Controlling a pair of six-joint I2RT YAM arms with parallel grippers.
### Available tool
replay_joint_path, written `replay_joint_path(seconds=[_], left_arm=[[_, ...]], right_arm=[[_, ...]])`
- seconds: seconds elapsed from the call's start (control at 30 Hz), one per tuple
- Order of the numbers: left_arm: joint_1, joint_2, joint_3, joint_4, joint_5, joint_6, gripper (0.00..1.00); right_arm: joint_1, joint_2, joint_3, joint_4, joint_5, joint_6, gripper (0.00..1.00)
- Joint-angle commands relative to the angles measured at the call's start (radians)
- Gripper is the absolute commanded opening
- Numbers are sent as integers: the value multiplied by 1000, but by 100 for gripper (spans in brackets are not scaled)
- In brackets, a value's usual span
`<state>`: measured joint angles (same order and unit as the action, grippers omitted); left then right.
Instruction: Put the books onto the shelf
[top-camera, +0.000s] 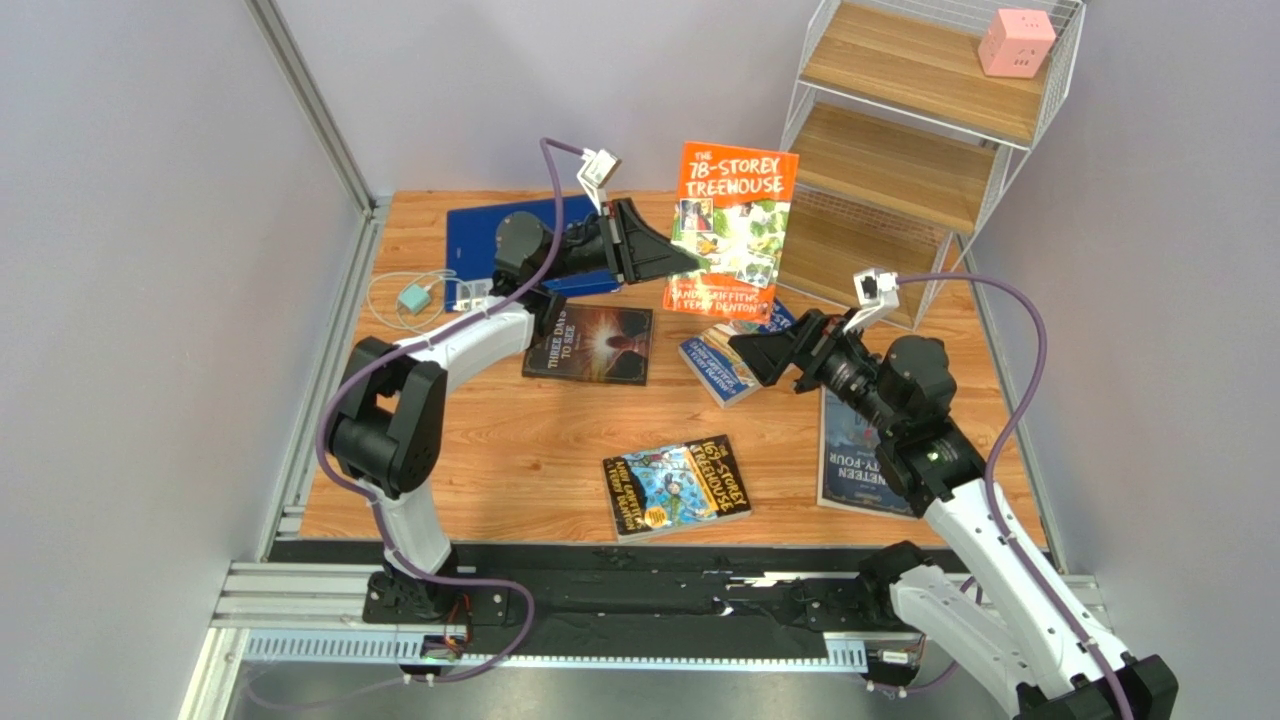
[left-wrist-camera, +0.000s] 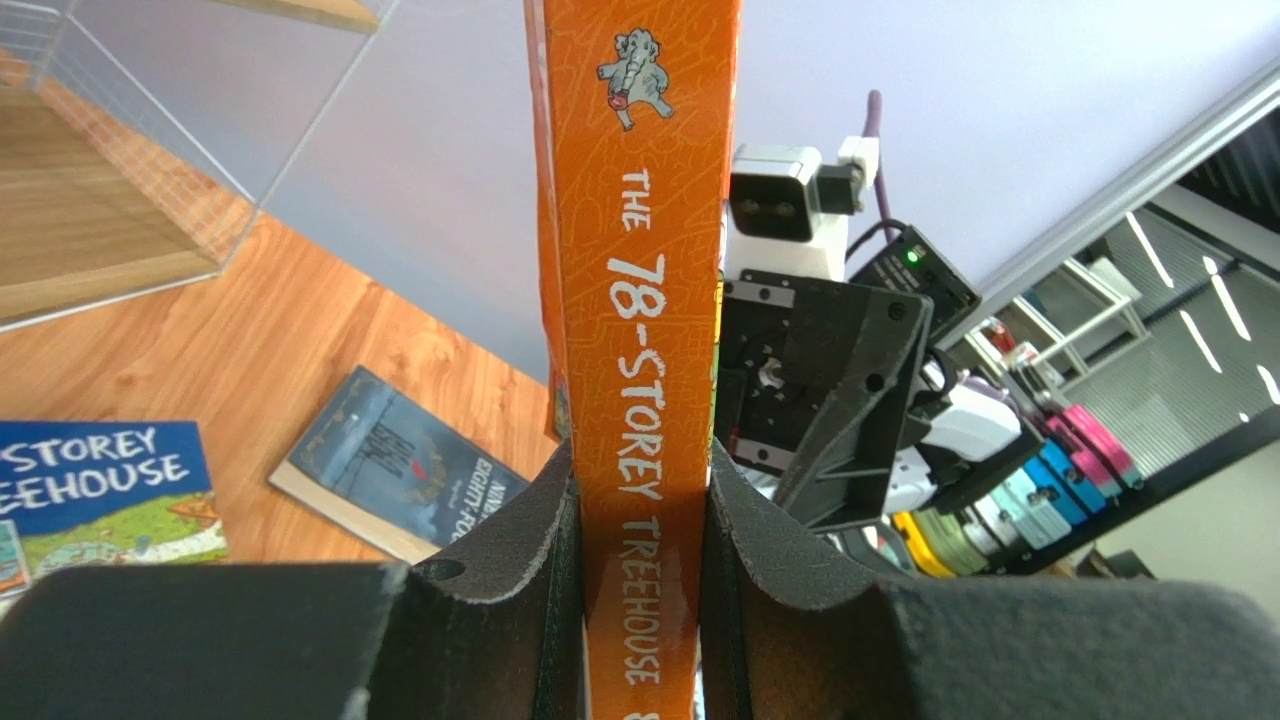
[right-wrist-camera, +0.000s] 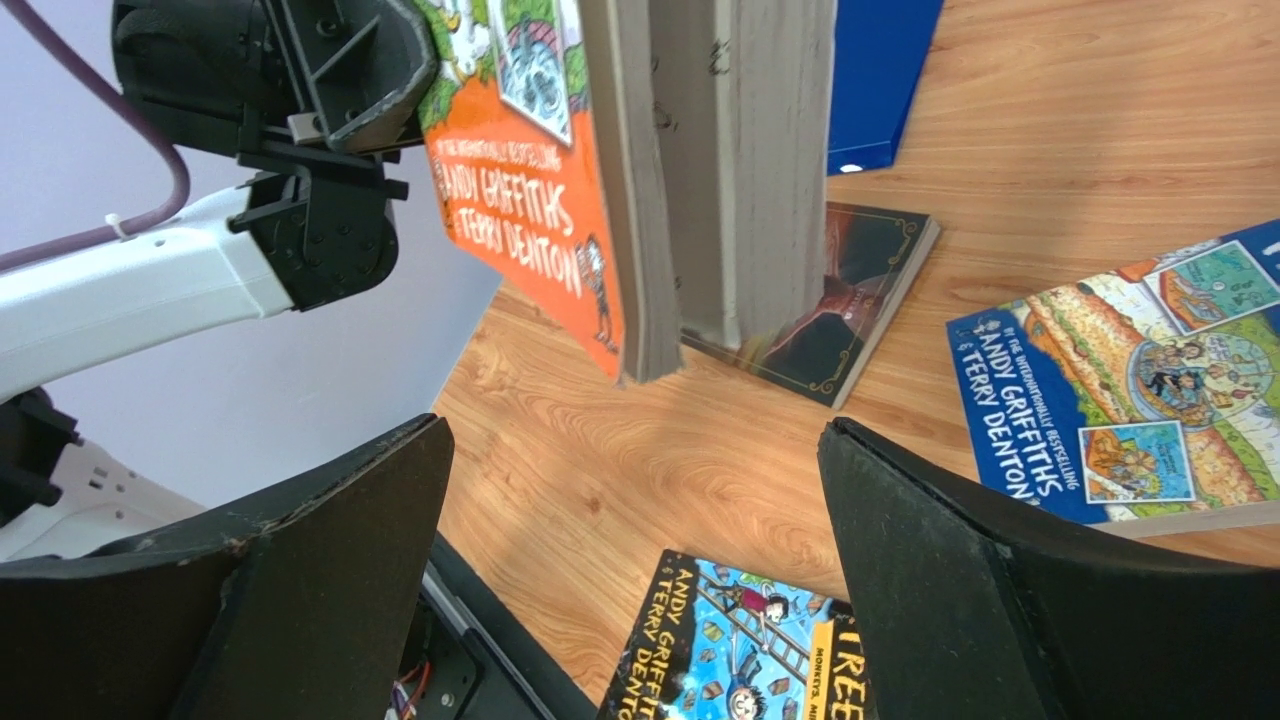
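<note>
Your left gripper (left-wrist-camera: 639, 503) is pinching its narrowly parted jaws on the spine edge of the orange "78-Storey Treehouse" paperback (top-camera: 733, 225). It is holding the book upright in the air above the wooden worktop (top-camera: 511, 450), just beside the white wire-frame shelf with wooden boards (top-camera: 902, 165). Your right gripper (right-wrist-camera: 634, 443) is hovering just under the book's lower edge, jaws spread wide and gripping nothing.

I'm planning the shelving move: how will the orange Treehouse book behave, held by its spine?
Probably floppy: the orange Treehouse book is a thick paperback, and its pages hang parted in the right wrist view. Likely secure against slipping: the left gripper clamps both covers at the spine.
</note>
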<state>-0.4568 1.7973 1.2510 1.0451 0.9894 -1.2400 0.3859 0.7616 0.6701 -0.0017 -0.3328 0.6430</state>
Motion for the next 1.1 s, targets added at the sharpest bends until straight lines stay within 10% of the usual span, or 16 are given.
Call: replay_joint_path(seconds=[0.0,0.4,0.53,0.73,0.93,1.07], left_arm=[[-28,-53,1,133,9,-18,0],[-52,-9,-9,236,9,-75,0],[-52,-3,18,187,14,-44,0],[-52,2,36,87,8,17,1],[-25,-55,2,-175,-20,232,82],[26,-211,-61,-576,-158,483,90]], right_arm=[[5,2,39,26,55,-37,100],[7,64,52,109,43,12,90],[7,38,49,86,63,33,17],[7,-16,49,32,106,12,0],[4,1,60,-32,144,-12,0],[-15,28,88,-76,140,-22,0]])
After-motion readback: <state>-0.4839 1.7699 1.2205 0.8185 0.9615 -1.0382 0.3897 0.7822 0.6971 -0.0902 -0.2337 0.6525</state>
